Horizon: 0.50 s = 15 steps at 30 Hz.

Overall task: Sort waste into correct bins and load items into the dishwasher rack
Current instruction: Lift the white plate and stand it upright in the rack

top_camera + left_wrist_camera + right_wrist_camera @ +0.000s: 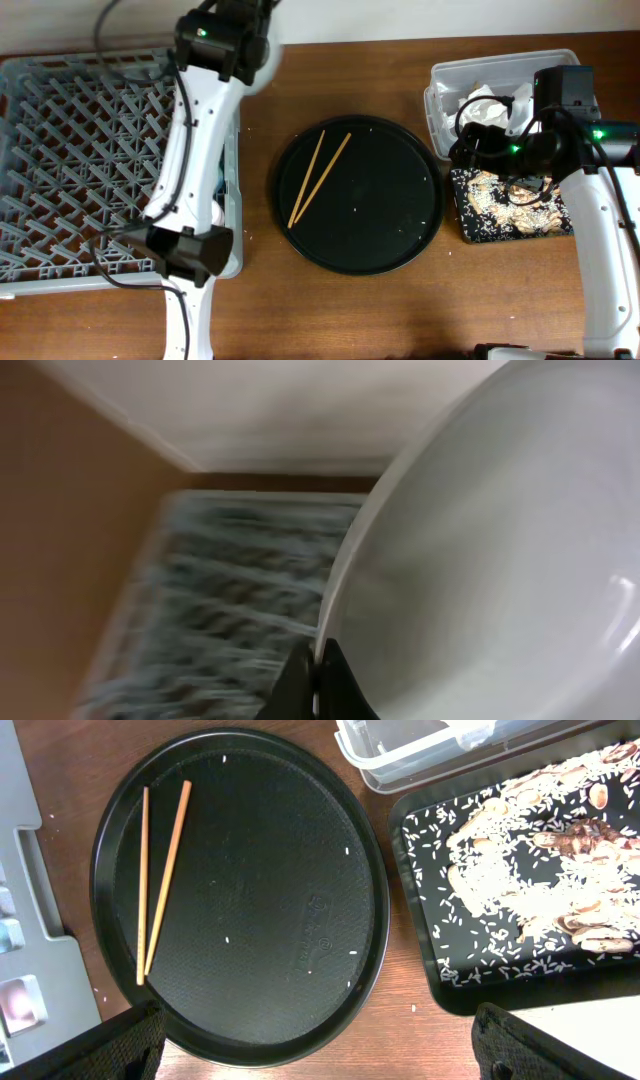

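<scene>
My left gripper (255, 25) is shut on the rim of the pale grey-green plate (480, 560). It holds the plate tilted above the far right corner of the grey dishwasher rack (80, 160), which looks blurred in the left wrist view. Two wooden chopsticks (320, 180) lie on the round black tray. My right gripper (320, 1055) hangs open and holds nothing, above the gap between that round tray and the black rectangular tray (420, 935). This bin holds tan food scraps (560, 870) and rice. The clear tub (500, 65) holds a crumpled white napkin (490, 110).
The large round black tray (390, 200) sits mid-table with a few rice grains on it. The left arm stretches across the rack's right side. The two bins stand close together at the right, under the right arm. Bare wooden table shows along the front.
</scene>
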Motion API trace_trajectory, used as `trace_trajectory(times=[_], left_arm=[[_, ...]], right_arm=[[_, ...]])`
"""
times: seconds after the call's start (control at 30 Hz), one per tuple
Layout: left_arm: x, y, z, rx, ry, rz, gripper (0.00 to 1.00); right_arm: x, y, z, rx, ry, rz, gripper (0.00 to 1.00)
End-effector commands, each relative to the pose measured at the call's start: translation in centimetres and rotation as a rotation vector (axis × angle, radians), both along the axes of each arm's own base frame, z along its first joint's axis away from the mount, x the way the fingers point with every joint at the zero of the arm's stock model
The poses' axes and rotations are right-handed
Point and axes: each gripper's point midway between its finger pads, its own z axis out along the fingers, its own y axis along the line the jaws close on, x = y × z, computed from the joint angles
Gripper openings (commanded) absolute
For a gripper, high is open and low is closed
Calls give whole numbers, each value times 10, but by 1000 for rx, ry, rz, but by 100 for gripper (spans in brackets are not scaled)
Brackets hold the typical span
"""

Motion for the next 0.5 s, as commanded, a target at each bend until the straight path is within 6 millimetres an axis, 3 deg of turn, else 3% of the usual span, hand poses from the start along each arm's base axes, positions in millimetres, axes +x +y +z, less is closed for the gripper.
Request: trace_trajectory(times=[0.0, 0.27, 0.47], left_arm=[[-6, 69, 21, 186, -47, 216, 0], [-2, 136, 13, 178, -71, 357, 0], [1, 157, -14, 270, -40, 441, 0]], right_arm=[[1, -3, 5, -16, -14, 1, 99], [1, -3, 5, -15, -14, 1, 99], [1, -3, 4, -15, -12, 1, 99]])
